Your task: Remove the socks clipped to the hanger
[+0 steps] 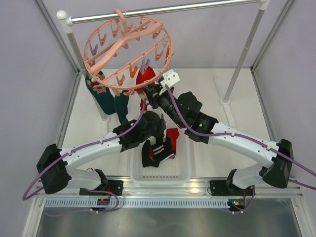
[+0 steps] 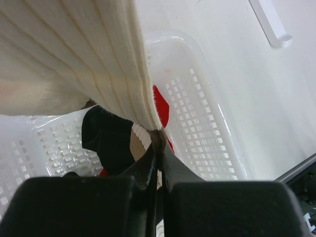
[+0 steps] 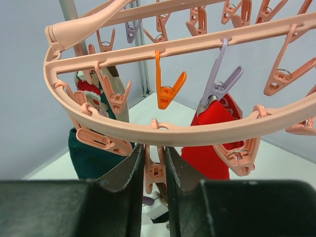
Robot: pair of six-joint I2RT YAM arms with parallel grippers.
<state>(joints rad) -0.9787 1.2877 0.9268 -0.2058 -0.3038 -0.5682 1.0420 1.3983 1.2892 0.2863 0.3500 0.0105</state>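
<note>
Starting at the left, two teal socks [image 1: 105, 101] hang clipped under the near-left rim of the hanger [image 1: 111, 49], which is hooked on the rail [image 1: 163, 11]. One of them carries a red-and-white pattern near its cuff.

Left gripper [image 2: 159, 148]: positioned above the basket [image 2: 197, 98], jaws clenched on the edge of a cream sock [image 2: 74, 49] with a ribbed knit. The fabric fans upward from the fingertips and fills the upper left of the left wrist view.

Basket contents, as seen under the left gripper: a black sock [image 2: 108, 140] with pale stripes, and a second red sock [image 2: 160, 103] partly covered by the cream fabric.

Hanger, centre to right: a red sock [image 3: 212, 133] hangs from a purple clip [image 3: 217, 86] on an inner spoke. An orange clip [image 3: 165, 89] dangles just left of it, holding nothing.

Right gripper [image 3: 154, 152]: raised to the near rim of the hanger, just beside the red sock. Its jaws are closed in against both sides of a pink clip [image 3: 154, 173] that hangs from the rim. Whether that clip holds any fabric cannot be determined.
</note>
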